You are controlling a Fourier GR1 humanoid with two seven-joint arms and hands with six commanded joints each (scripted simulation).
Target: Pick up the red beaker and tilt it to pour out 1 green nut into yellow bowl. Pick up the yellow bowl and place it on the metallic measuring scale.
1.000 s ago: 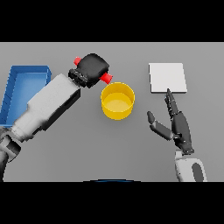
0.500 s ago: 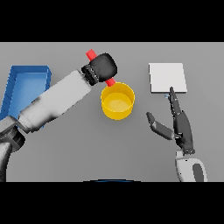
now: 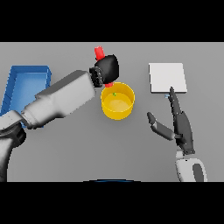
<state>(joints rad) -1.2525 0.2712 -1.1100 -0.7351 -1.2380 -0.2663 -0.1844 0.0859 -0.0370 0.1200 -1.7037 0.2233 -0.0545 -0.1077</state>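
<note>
The left hand, fingers wrapped round the red plastic beaker, has swung right above the round yellow bowl on the plain grey bench; a small green nut shows inside the bowl. The right hand rests with fingers straight near the flat metallic scale.

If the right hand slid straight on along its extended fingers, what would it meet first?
Likely the scale: the right hand's fingers point up the view at its near edge, the fingertip about at that edge. Its height above the table is unclear.
</note>
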